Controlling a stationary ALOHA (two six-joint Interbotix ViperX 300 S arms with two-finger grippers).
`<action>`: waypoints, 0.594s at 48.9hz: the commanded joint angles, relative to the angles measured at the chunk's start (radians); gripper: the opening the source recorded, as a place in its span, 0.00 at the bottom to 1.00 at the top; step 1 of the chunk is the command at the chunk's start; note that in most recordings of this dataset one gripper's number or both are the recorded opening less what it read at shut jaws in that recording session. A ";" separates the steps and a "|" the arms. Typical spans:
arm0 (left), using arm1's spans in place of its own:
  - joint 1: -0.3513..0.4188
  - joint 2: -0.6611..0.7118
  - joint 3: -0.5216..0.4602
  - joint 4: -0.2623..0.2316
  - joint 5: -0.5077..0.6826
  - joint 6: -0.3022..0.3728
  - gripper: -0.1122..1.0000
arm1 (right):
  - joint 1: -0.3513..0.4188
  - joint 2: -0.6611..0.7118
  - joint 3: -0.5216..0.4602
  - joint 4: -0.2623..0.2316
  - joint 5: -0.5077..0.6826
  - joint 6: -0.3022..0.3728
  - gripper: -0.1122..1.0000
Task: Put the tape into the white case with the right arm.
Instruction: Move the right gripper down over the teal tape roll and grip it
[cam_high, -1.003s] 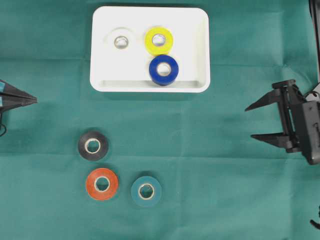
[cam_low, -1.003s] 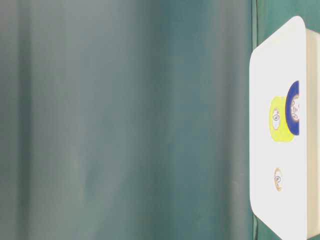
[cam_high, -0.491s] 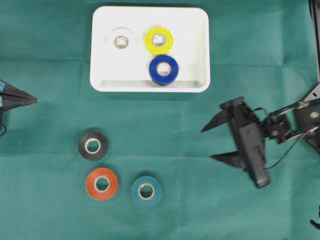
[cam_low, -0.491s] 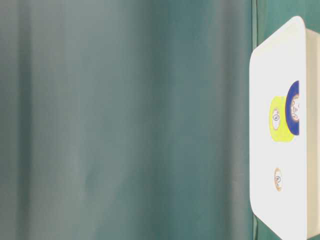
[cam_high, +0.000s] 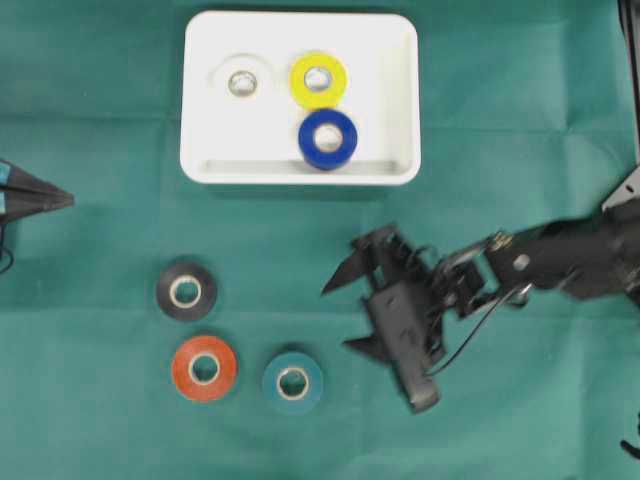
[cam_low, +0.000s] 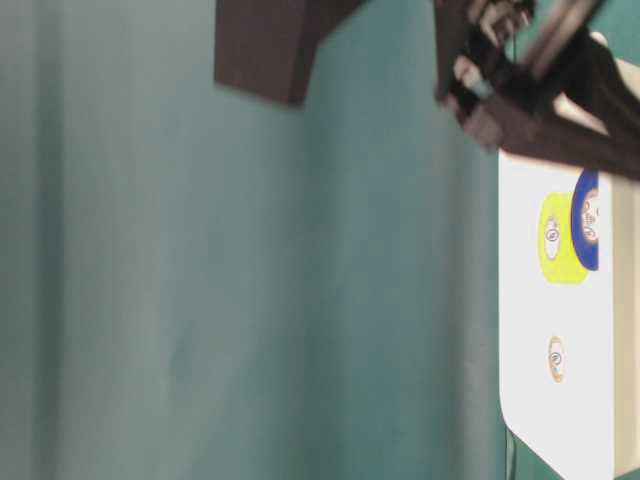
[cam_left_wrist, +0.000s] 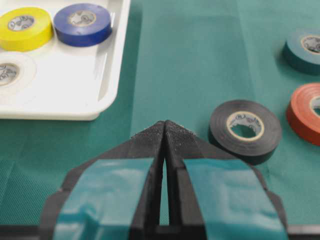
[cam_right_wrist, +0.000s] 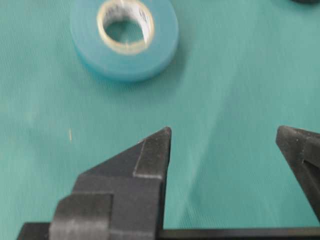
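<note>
The white case (cam_high: 395, 100) sits at the back and holds a white roll (cam_high: 241, 83), a yellow roll (cam_high: 318, 79) and a blue roll (cam_high: 327, 139). Three tape rolls lie on the green cloth: black (cam_high: 186, 291), orange-red (cam_high: 204, 367) and teal (cam_high: 292, 381). My right gripper (cam_high: 337, 318) hovers just right of the teal roll, open and empty. In the right wrist view the teal roll (cam_right_wrist: 125, 37) lies ahead and to the left of the spread jaws of the right gripper (cam_right_wrist: 223, 131). My left gripper (cam_high: 70, 200) rests shut at the left edge.
The left wrist view shows the shut left gripper (cam_left_wrist: 165, 124) pointing between the case's rim (cam_left_wrist: 65, 95) and the black roll (cam_left_wrist: 245, 131). The right arm (cam_high: 560, 262) stretches in from the right edge. Green cloth covers the whole table.
The right arm has swung left from the table's right edge to the middle, nearing the teal roll, its jaws staying open. The left gripper and all rolls have not moved.
</note>
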 joint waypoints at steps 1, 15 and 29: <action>0.002 0.008 -0.009 -0.002 -0.012 -0.002 0.10 | 0.020 0.020 -0.074 -0.003 0.009 0.002 0.61; 0.002 0.008 0.005 -0.002 -0.032 -0.002 0.10 | 0.041 0.104 -0.222 -0.002 0.091 0.005 0.61; 0.002 0.008 0.014 -0.002 -0.038 -0.002 0.10 | 0.067 0.178 -0.321 -0.002 0.127 0.005 0.61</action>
